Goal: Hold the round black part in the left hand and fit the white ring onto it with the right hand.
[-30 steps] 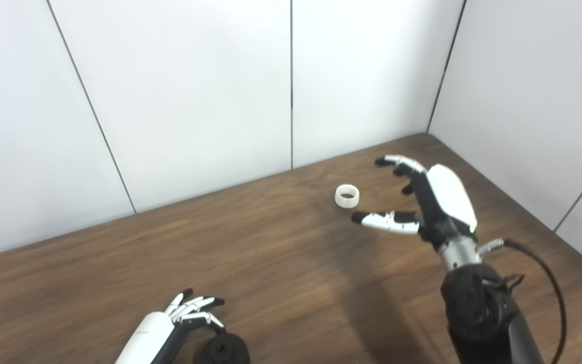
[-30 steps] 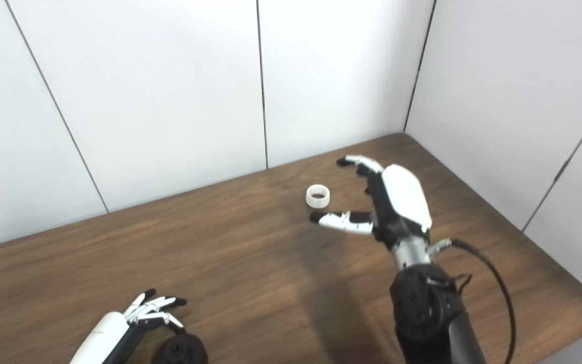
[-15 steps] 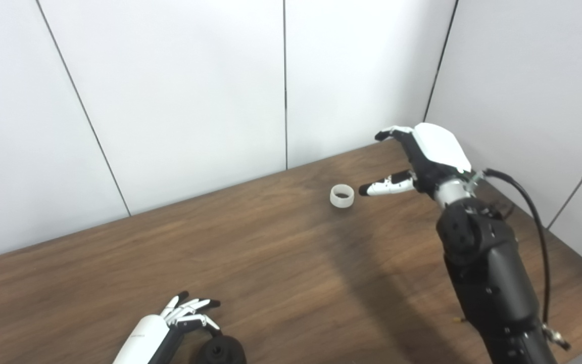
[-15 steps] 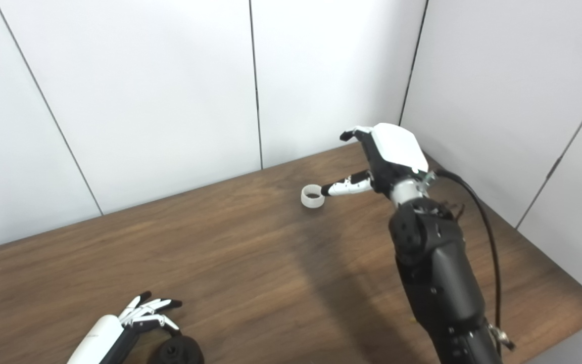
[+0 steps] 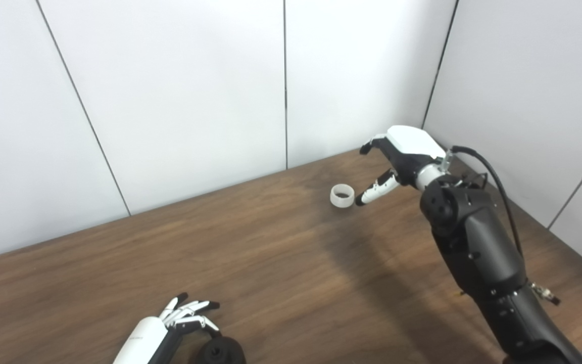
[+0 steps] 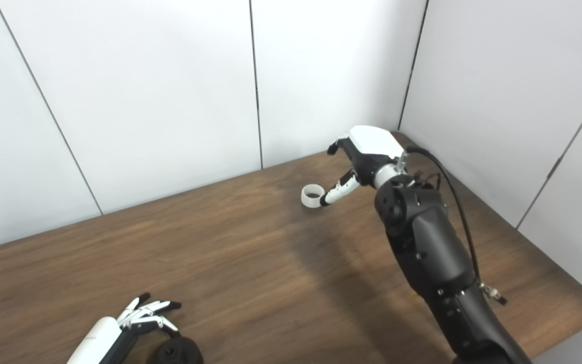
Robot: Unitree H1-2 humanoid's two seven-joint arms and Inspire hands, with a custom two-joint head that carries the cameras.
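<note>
The white ring (image 5: 342, 195) sat upright on the table (image 5: 281, 263), hole facing up, near the back wall. The right hand (image 5: 397, 162) hovered just beside it on the ring's right — thumb tip at or nearly at the ring's rim, other fingers (image 5: 369, 146) spread above and apart, holding nothing. So the ring lay to the hand's left, just outside the gap btwn thumb and fingers; getting it in there would be the next call, imo. The left hand (image 5: 180, 323) was well apart at the front edge, fingers splayed, beside the black part (image 5: 223, 351) — whether it touched, couldn't tell.
</note>
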